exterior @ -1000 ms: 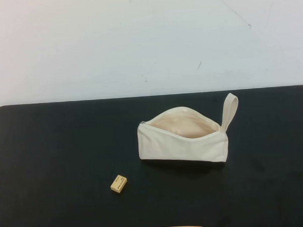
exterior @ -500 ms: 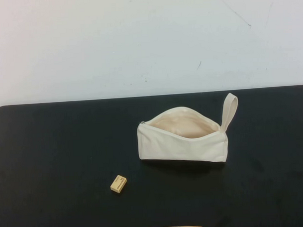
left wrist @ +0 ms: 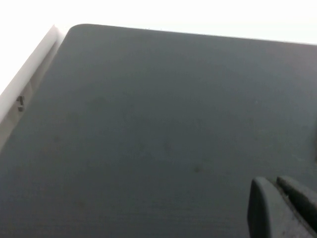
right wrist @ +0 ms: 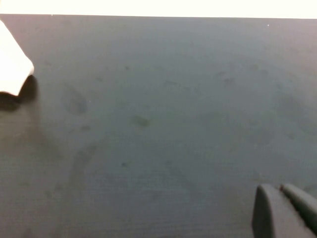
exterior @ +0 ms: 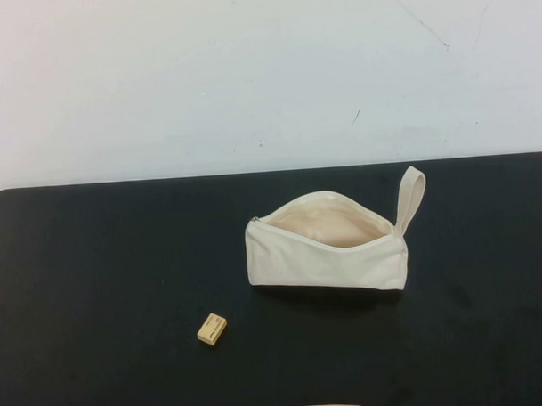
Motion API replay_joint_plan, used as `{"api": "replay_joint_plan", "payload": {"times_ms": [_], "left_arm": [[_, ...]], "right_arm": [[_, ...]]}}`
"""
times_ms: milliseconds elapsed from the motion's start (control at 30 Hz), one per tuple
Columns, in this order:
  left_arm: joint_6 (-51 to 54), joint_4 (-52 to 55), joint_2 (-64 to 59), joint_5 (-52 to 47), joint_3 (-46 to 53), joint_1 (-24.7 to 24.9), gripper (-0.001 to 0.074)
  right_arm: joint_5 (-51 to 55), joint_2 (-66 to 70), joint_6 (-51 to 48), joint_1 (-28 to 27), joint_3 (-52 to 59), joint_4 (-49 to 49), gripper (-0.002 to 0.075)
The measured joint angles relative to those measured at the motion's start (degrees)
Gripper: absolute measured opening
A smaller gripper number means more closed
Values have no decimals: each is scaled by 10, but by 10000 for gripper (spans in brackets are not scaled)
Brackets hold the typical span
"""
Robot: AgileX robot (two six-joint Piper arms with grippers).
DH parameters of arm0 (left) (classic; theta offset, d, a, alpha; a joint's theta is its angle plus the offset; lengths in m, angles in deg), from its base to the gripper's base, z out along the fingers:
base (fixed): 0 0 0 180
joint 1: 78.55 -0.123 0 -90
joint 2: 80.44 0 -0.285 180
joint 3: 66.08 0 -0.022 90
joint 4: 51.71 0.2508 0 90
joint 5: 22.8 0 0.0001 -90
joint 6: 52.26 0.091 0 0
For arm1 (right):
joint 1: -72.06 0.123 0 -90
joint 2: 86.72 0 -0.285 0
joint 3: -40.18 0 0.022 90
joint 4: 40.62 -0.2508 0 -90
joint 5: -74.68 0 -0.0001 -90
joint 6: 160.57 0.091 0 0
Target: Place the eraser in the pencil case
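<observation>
Eraser: lies on the black mat, left-front of the pencil case, well apart from it; long axis slants toward the pouch.
Case: mouth gapes upward, strap at its right end.
Left gripper: over bare mat; fully shut; holds nothing visible.
Right gripper: also shut over bare mat, empty, pouch corner in view.
Nearer arm: your left, by my reading.

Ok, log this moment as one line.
eraser on mat, untouched | case unzipped, open | left gripper parked off left | right gripper parked right of case
</observation>
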Motion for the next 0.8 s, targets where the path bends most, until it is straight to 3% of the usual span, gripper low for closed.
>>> {"api": "replay_joint_plan", "payload": {"times_ms": [100, 167, 200, 233, 333, 600, 800], "left_arm": [[-4, -45, 0, 16, 1, 0, -1], [-39, -129, 0, 38, 2, 0, -1], [-67, -197, 0, 52, 2, 0, -1], [-111, -345, 0, 77, 2, 0, -1], [-118, -479, 0, 112, 2, 0, -1], [-67, -548, 0, 176, 2, 0, -1], [41, -418, -58, -17, -110, 0, -1]], "right_arm": [[0, 0, 0, 0, 0, 0, -1], [0, 0, 0, 0, 0, 0, -1], [0, 0, 0, 0, 0, 0, -1], [0, 0, 0, 0, 0, 0, -1], [0, 0, 0, 0, 0, 0, -1], [0, 0, 0, 0, 0, 0, -1], [0, 0, 0, 0, 0, 0, -1]]}}
